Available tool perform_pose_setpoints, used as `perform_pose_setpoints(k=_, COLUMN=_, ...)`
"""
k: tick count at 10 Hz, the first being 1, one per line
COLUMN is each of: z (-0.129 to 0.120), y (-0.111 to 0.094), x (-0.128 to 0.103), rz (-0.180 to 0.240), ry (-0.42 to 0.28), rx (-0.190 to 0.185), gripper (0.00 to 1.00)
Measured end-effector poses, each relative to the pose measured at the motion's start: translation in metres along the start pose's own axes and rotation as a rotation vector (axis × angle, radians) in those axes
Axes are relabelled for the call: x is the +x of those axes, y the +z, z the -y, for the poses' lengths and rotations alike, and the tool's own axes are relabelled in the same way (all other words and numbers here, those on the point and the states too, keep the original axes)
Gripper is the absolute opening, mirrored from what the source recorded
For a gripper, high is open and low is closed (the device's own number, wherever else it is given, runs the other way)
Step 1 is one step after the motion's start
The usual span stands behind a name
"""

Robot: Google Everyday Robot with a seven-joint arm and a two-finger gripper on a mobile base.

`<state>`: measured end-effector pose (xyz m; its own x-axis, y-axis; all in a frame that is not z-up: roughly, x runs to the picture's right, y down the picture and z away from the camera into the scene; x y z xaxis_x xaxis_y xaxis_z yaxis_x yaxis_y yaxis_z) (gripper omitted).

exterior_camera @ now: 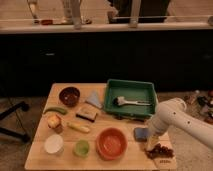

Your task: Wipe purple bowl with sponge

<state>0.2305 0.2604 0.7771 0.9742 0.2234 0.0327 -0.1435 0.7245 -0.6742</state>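
Observation:
The purple bowl (pixel 69 95) sits at the table's far left, small, dark maroon and round. The blue sponge (pixel 141 133) lies on the wood at the right, in front of the green tray. My gripper (pixel 149 136) is at the end of the white arm that comes in from the right and stands right at the sponge's right side, low over the table. The arm's white body leaves the fingers in view. The gripper is far from the purple bowl, across the table's width.
A green tray (pixel 131 89) holds a brush (pixel 128 102). An orange bowl (pixel 111 142), a pale green cup (pixel 81 148) and a white cup (pixel 53 144) stand along the front. A grey-blue triangular piece (pixel 93 99), a tan block (pixel 87 114) and fruit lie mid-table. Dark red bits (pixel 159 150) lie at the front right.

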Motion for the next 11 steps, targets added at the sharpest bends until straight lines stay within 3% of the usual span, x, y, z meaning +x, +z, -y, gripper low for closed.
perform_pose_setpoints(k=11, z=0.026, y=0.021, x=-0.001, rz=-0.021, ry=0.127, rx=0.026, gripper=0.80)
